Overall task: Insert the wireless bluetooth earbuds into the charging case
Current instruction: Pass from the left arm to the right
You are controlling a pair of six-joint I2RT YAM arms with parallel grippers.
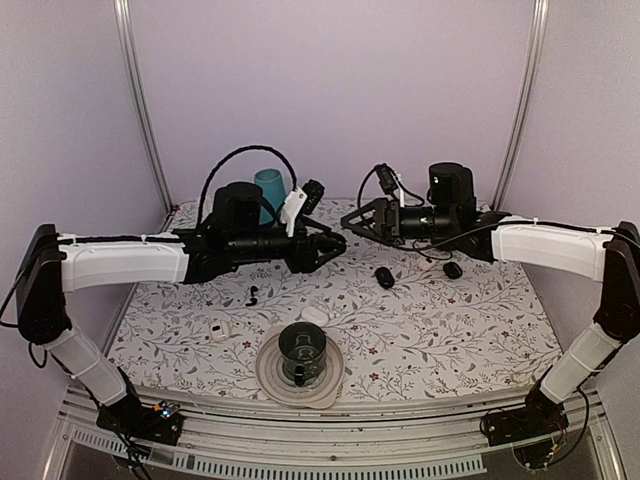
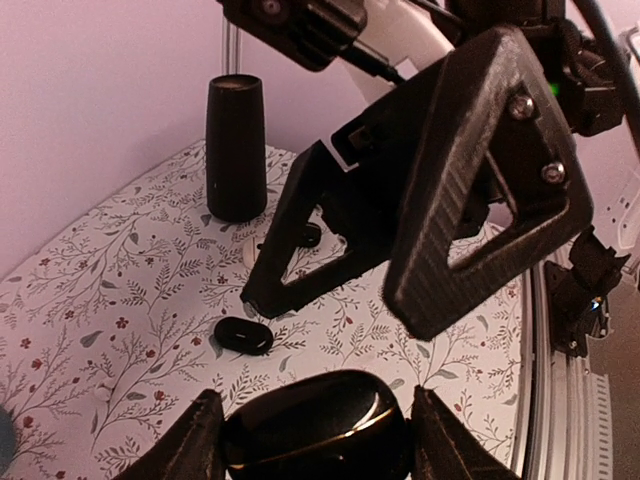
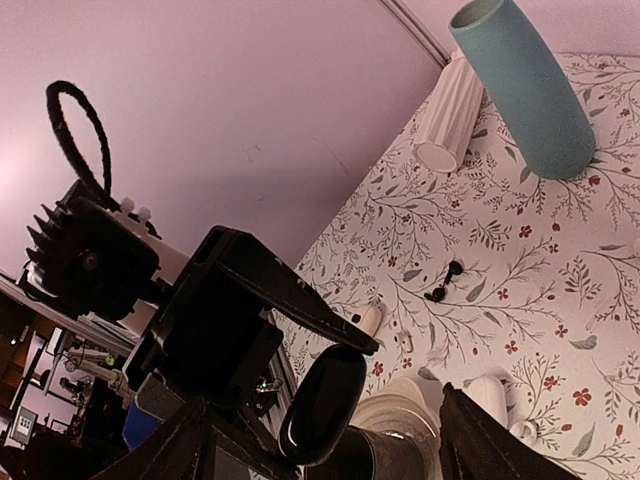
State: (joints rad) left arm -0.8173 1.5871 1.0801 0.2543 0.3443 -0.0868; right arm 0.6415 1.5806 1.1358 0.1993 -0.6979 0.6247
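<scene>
While scanning from above, note left fingers (image 1: 335, 246) and right fingers (image 1: 361, 221) facing mid-frame, earbuds (image 1: 253, 295) lower left on the counter (image 1: 450, 340). Left wrist: pinching the charging case (image 2: 315, 428), bottom centre; hold level. Right wrist: spread, empty; grasp the charging case, bottom centre.

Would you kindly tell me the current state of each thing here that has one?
left claw: shut on the charging case
right claw: open, empty
charging case: gripped, lid looks closed
earbuds: loose on the table, outside the case
black mug: upright on the plate
teal cup: upright
</scene>
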